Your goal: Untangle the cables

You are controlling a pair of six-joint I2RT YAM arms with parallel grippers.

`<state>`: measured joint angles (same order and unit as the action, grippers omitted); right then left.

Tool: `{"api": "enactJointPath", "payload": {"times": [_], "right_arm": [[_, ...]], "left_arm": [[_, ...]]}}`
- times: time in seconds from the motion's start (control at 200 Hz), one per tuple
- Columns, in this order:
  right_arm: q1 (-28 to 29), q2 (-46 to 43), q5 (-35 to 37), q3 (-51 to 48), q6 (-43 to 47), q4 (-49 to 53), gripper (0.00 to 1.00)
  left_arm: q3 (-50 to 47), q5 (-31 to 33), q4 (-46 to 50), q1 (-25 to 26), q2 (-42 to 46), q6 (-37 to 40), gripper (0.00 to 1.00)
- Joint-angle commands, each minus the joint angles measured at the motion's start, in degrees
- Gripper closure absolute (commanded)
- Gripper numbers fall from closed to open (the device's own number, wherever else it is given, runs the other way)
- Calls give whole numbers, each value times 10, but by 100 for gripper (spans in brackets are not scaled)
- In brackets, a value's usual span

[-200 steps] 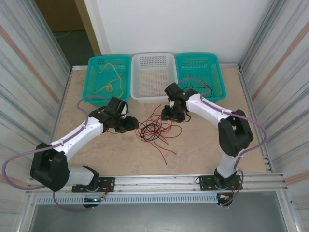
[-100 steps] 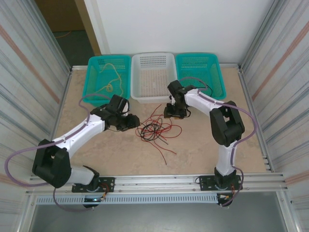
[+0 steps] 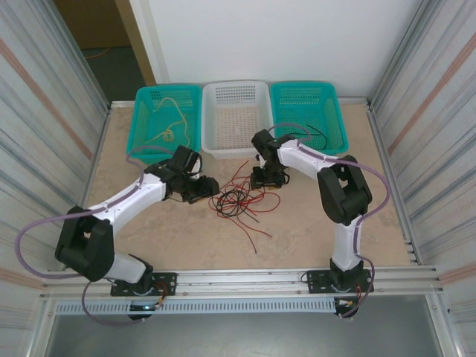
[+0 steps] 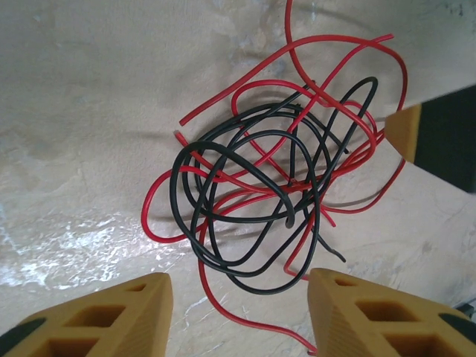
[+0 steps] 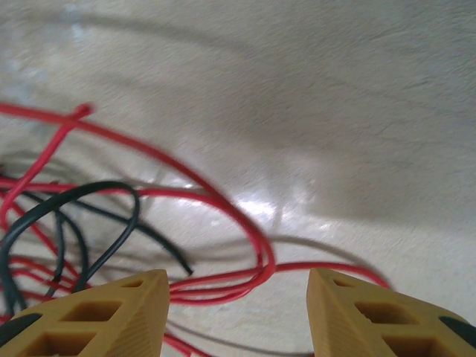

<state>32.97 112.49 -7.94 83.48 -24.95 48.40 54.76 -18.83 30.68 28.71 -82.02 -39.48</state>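
Top: red/black cables (image 3: 238, 199) tangled mid-table between left gripper (image 3: 210, 190) and right gripper (image 3: 262, 182), bare table (image 3: 297, 230) nearer, baskets (image 3: 223, 153) along far edge; L wrist: jaws spread, cables (image 4: 288, 216) just ahead; R wrist: jaws spread, cables (image 5: 223, 204) ahead-left, bare surface right.

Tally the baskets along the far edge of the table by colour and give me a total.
Teal baskets: 2
White basket: 1
Total: 3
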Motion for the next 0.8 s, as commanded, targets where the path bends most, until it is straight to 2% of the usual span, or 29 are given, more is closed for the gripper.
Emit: {"api": "enactJointPath", "payload": {"times": [0.0,0.371,0.797], "right_arm": [[22,-45,33,9,-1,26,49],[59,-99,-11,-9,-36,-12,49],[61,-22,-69,-9,-39,-36,64]], "left_arm": [[3,-28,-29,0,-15,-31,46],[26,-23,-57,3,-71,-65,52],[8,-19,-61,3,-56,-74,56]]}}
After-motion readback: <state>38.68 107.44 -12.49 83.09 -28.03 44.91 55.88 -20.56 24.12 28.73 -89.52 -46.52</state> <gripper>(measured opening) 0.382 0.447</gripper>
